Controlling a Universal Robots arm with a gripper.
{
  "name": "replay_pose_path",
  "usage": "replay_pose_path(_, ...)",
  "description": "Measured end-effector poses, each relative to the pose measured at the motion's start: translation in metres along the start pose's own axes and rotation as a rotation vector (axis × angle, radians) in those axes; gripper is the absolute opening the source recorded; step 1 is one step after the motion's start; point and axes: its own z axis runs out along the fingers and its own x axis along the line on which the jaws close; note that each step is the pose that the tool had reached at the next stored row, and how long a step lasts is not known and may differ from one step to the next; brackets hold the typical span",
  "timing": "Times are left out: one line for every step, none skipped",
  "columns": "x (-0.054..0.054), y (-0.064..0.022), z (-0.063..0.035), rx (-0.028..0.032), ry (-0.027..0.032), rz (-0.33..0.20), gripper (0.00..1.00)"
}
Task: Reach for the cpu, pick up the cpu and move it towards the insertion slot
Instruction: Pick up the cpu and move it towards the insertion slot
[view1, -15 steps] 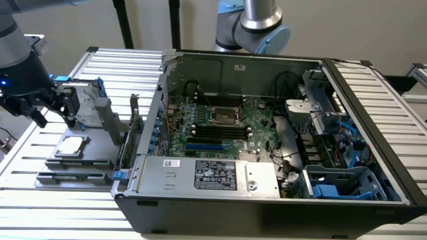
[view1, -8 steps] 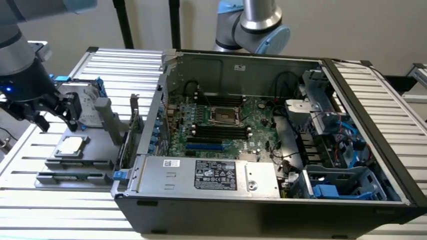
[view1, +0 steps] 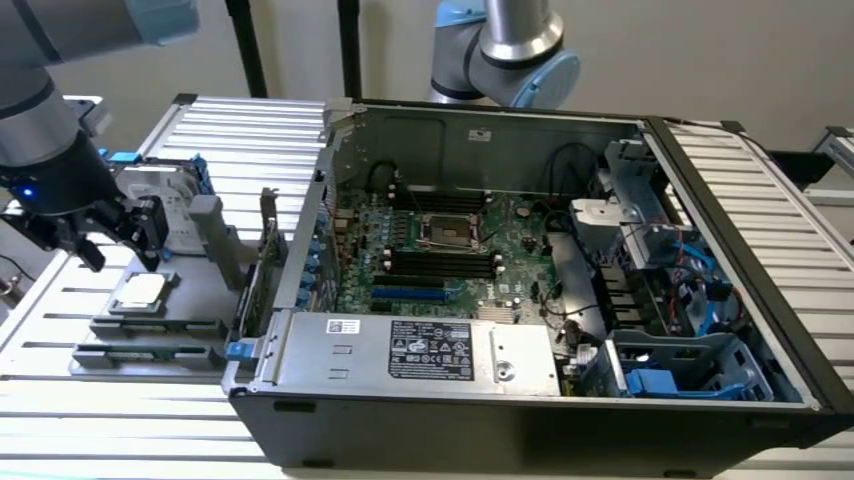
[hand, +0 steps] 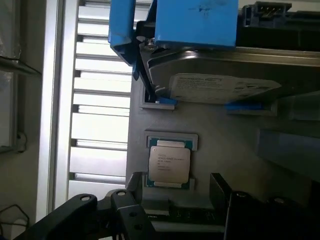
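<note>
Illumination was uneven. Glare washed out the slatted tabletop (view1: 80, 420) at the exterior view's lower left; the computer case (view1: 534, 432) interior was clearly visible.

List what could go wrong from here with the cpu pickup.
The open gripper hangs above the cpu, which sits in a framed recess; an off-centre descent could land a finger on the frame or tip the chip.
The hard drive stands close behind; the gripper may brush it.
The case wall lies between the cpu and the insertion slot; a low carry could clip it.

text: none legible | labels on power supply (view1: 400, 350), cpu (hand: 169, 163): unreadable
</note>
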Motion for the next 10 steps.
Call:
replay_pose_path(0.0, -0.0001, 0.0018, -0.0001, 0.0, 0.0, 0.65)
replay_pose_path(0.0, -0.0002, 0.0037, -0.0001, -0.0001, 0.0, 0.65)
replay_pose_path(0.0, -0.0003, 0.0055, 0.0, -0.0001, 0.0, 0.65)
replay_pose_path(0.0, -0.0004, 0.0072, -0.0001, -0.0001, 0.0, 0.65)
replay_pose_path(0.0, -0.0005, 0.0091, -0.0001, -0.0002, 0.0, 0.65)
replay_pose_path(0.0, -0.0006, 0.011, -0.0001, -0.0002, 0.001, 0.65)
replay_pose_path(0.001, -0.0006, 0.0128, -0.0001, -0.0002, 0.002, 0.65)
replay_pose_path(0.001, -0.0006, 0.0146, -0.0001, -0.0002, 0.005, 0.67)
replay_pose_path(0.002, -0.0007, 0.0164, -0.0001, -0.0003, 0.008, 0.67)
replay_pose_path(0.002, -0.0008, 0.0182, -0.0001, -0.0006, 0.011, 0.67)
